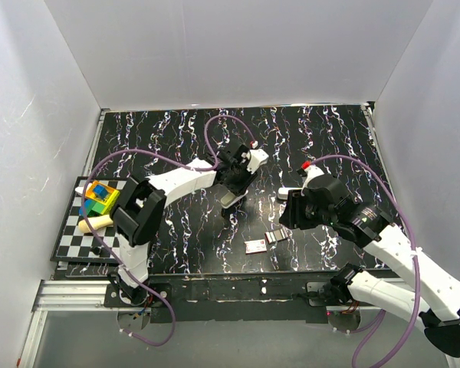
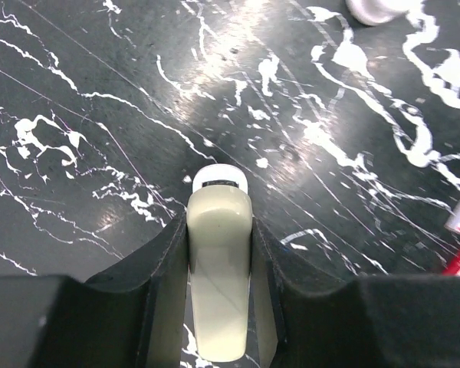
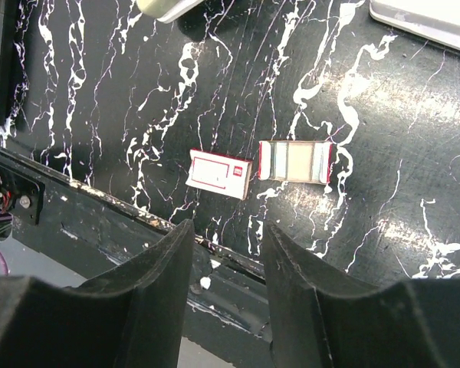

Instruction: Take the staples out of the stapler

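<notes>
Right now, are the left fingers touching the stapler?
Touching. The left wrist view shows the stapler between both fingers, their inner edges pressed against its sides with no gap at the tips.

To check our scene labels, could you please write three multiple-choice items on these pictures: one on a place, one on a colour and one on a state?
1. Where do the staple box sleeve and the staple tray lie?
A. on top of the stapler
B. on the marbled table, near its front edge
C. in the right claw

2. What colour is the stapler in the left claw?
A. blue
B. cream
C. red

3. How is the right claw?
A. shut on the stapler
B. shut on the sleeve
C. open, holding nothing

Answers:
1 B: the right wrist view shows both just beyond the table's edge.
2 B: the left wrist view shows it cream.
3 C: the right wrist view shows a gap between the jaws, with nothing in it.
</notes>
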You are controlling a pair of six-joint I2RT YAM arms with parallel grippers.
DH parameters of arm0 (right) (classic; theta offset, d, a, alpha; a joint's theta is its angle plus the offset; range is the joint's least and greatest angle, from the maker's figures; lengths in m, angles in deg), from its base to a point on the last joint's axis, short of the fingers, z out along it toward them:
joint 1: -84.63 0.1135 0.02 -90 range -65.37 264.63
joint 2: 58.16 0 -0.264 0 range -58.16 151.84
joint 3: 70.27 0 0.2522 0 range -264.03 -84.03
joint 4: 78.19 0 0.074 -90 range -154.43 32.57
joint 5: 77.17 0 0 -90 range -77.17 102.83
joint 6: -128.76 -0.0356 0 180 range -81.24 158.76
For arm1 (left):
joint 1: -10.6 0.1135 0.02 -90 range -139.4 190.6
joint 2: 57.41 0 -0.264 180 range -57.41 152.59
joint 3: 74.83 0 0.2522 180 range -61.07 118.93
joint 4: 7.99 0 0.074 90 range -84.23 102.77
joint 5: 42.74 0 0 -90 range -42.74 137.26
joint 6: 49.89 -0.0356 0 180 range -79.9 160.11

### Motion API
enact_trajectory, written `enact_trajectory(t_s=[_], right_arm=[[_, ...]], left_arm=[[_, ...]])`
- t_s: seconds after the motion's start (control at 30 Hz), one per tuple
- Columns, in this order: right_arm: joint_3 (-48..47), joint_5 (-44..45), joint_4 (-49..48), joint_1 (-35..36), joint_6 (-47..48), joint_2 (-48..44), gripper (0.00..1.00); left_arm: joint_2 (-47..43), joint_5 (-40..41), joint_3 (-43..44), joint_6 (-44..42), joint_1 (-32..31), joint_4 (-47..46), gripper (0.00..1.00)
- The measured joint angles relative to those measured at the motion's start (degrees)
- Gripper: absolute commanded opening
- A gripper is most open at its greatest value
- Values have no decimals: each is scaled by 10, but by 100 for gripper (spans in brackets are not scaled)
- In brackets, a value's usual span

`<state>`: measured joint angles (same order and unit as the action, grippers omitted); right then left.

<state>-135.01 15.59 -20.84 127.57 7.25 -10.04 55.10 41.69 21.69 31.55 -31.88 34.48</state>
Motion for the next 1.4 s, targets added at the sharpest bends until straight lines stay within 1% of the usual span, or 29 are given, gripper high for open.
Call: enact_trajectory(t_s=[0.07,0.2,0.37,0.5,0.7,0.83,1.0,1.1,1.23,1.4], right_arm=[[-3,-2,0,0,5,0,52],[-13,-2,0,0,20,0,54],[-19,-7,6,0,39,0,55],[-48,-17,23,0,63,-2,55],[-84,-88,25,0,110,-16,54],[-94,-150,18,0,140,-7,51],[-133,-224,16,14,188,29,51],[-162,-255,14,29,221,42,50],[-190,-289,14,49,256,50,50],[-213,-302,11,76,280,81,50]], left_arm=[[-27,-16,-14,-3,0,0,0],[-92,-46,-43,-4,-1,-5,0],[-175,-81,-86,-4,-1,-15,0],[-249,-119,-133,-1,-1,-20,0],[-347,-191,-172,9,-1,-21,0],[-403,-251,-195,15,-2,-23,0],[-444,-345,-217,18,-2,-20,0],[-456,-387,-225,17,-3,-20,0],[-471,-426,-235,17,-4,-21,0],[-475,-464,-245,17,-4,-26,0]])
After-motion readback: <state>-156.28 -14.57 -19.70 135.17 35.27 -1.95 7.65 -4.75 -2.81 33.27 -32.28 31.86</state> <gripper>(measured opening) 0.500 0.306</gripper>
